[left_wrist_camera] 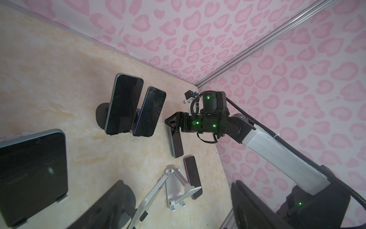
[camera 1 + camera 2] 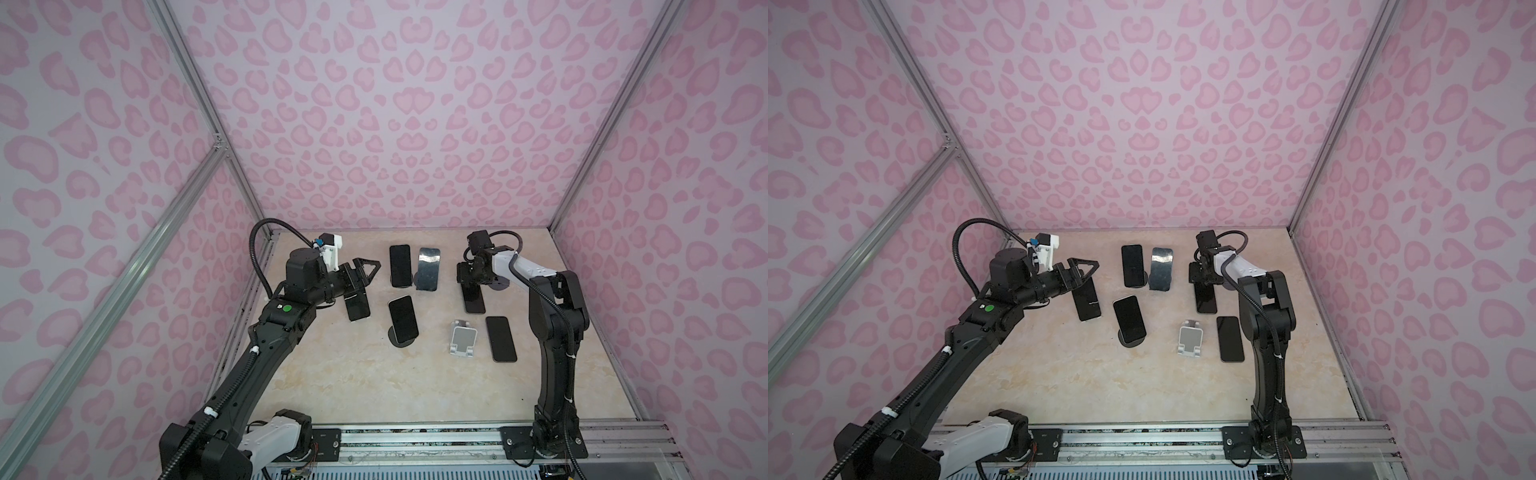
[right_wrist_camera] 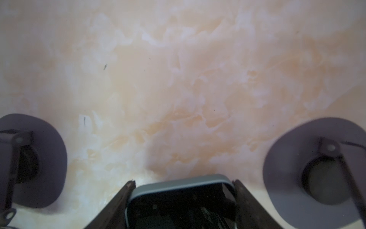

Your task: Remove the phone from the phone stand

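Right wrist view: clamped in the right gripper [image 3: 183,182], with a finger flat on each long edge near one short end, the blue-grey phone [image 3: 178,206]. Gripped by the edges, most likely, to keep off the glass and leave the back free to part from its mount. Held out over bare marbled tabletop [image 3: 178,69], apart from the round-based stands on either side of it, one with holder pad [image 3: 324,182] bare; so already off the stand, by the look of it. Cannot tell whether the phone's lower end touches the tabletop. Probably remains only to lay it flat somewhere open, clear of the purple phone [image 1: 193,174] and the folding white stand [image 1: 176,186].

Seen in a top view: rises upright from the front edge to a high elbow, then reaches back and inward along the white forearm [image 2: 525,268], with wrist tipped steeply down onto the phone.

Left gripper [image 2: 368,277]: rolled on its side, jaws apart and empty, hovering just beside a propped dark phone [image 2: 358,306]; carried on a long high reach from the near left corner, with wrist about level.
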